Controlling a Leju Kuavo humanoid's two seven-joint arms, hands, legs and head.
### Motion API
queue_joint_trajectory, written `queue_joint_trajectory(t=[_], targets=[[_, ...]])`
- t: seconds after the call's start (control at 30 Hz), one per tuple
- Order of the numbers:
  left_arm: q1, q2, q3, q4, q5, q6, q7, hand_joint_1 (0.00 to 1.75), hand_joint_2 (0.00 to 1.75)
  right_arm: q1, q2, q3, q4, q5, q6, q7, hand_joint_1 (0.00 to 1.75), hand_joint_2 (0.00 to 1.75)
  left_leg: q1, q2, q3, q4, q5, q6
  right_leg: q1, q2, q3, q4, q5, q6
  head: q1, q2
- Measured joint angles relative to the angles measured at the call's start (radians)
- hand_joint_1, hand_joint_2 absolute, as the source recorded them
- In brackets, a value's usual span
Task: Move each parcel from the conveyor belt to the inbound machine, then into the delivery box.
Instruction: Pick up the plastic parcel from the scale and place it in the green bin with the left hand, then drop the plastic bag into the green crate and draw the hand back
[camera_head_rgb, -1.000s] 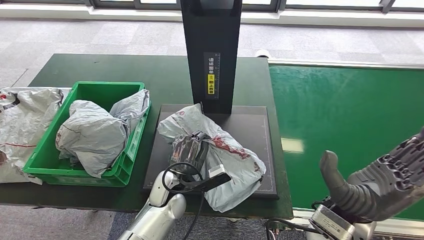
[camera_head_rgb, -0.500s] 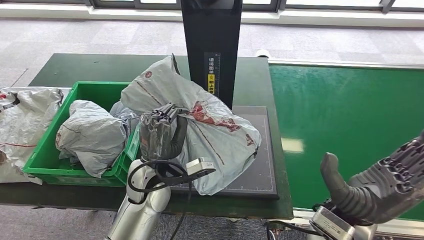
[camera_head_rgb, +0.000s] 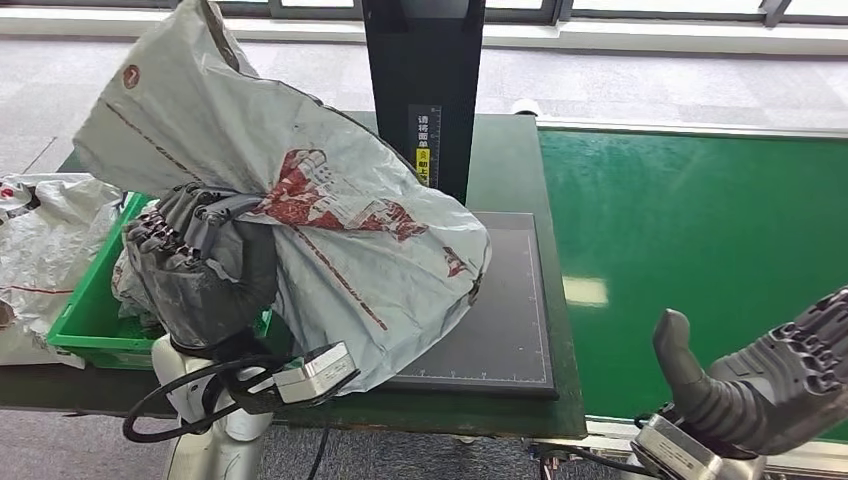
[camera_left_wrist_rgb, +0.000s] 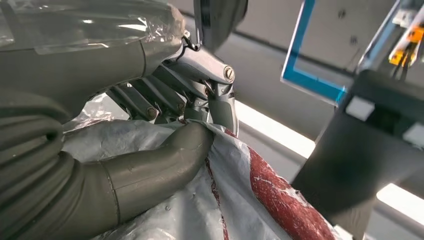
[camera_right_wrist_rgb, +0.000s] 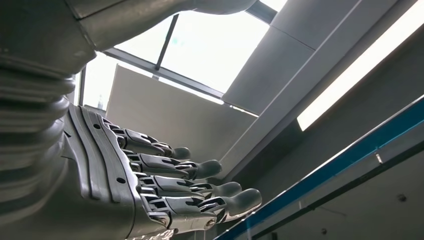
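Grey plastic, creased and printed with red marks, makes up the parcel (camera_head_rgb: 330, 210) that the left hand (camera_head_rgb: 205, 265) holds up in the air. The landmark for everything else is the black scanner post (camera_head_rgb: 425, 90) of the inbound machine. The raised parcel hangs in front of and to the left of that post, clear of the machine's dark flat plate (camera_head_rgb: 505, 310) at the post's foot, with its lower end above the plate's left part. In the left wrist view the thumb and the darker fingers (camera_left_wrist_rgb: 220, 107) pinch a fold of the parcel's skin (camera_left_wrist_rgb: 225, 200) between them.

Left of the post, partly hidden behind the lifted parcel and the left hand, stands the green delivery box (camera_head_rgb: 90, 325) on the dark green bench (camera_head_rgb: 500, 170); a crumpled grey bag lies inside it. Farther left of the post another grey bag (camera_head_rgb: 40, 240) lies flat at the bench's end, just beside the box.

Right of the post runs the bright green conveyor belt (camera_head_rgb: 700, 240). The right hand (camera_head_rgb: 770, 385) hovers over the belt's near edge, well apart from the post, holding nothing; its thumb stands up and its fingers (camera_right_wrist_rgb: 200, 185) are stretched out side by side, slightly apart.
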Motion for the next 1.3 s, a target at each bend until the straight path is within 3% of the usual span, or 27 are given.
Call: queue_joint_trajectory(t=[0.17,0.33,0.5,0.8,1.1,1.3], targets=[[-0.049,-0.005,0.151,0.015,0.075,0.000,-0.089,1.75,1.75,0.017,0.000,-0.005,-0.013,-0.004,0.000,0.000,0.00,1.75,0.000,0.000,0.001,0.000,0.000,0.000,0.000,0.000,0.000,0.000,0.000,0.000,0.000,0.000],[-0.121,-0.010,0.292,0.134,0.022,-0.002,-0.039,1.75,1.75,0.022,0.001,-0.005,-0.014,-0.004,0.000,0.000,0.00,1.75,0.000,0.000,0.002,0.000,0.001,0.000,0.000,0.000,0.001,0.000,0.001,-0.001,0.000,0.000],[-0.166,-0.009,0.359,0.220,-0.019,-0.002,-0.012,1.75,1.75,0.025,0.002,-0.005,-0.014,-0.003,0.000,0.000,0.00,1.75,0.000,0.000,0.001,0.000,0.001,0.000,0.000,0.000,0.001,0.000,0.001,-0.001,0.000,0.000],[-0.331,0.007,0.499,0.499,-0.204,-0.003,0.139,1.75,1.75,0.026,0.003,0.001,-0.013,0.007,0.000,0.000,0.00,1.75,0.000,-0.001,0.001,0.000,0.002,0.000,0.000,0.000,0.001,0.000,0.001,-0.001,0.000,0.000],[-0.470,0.076,0.621,0.730,-0.289,-0.003,0.277,1.75,1.75,0.020,0.002,0.024,0.001,0.020,0.000,0.000,0.00,1.75,0.000,-0.001,0.001,0.000,0.002,-0.001,0.001,0.000,0.001,0.000,0.001,-0.001,0.000,0.000],[-0.547,0.140,0.640,0.901,-0.345,-0.003,0.443,1.75,1.75,0.020,0.003,0.024,0.011,0.019,0.000,0.000,0.00,1.75,0.001,-0.001,0.001,0.000,0.002,-0.001,0.001,0.000,0.001,0.000,0.001,-0.001,0.000,0.000]])
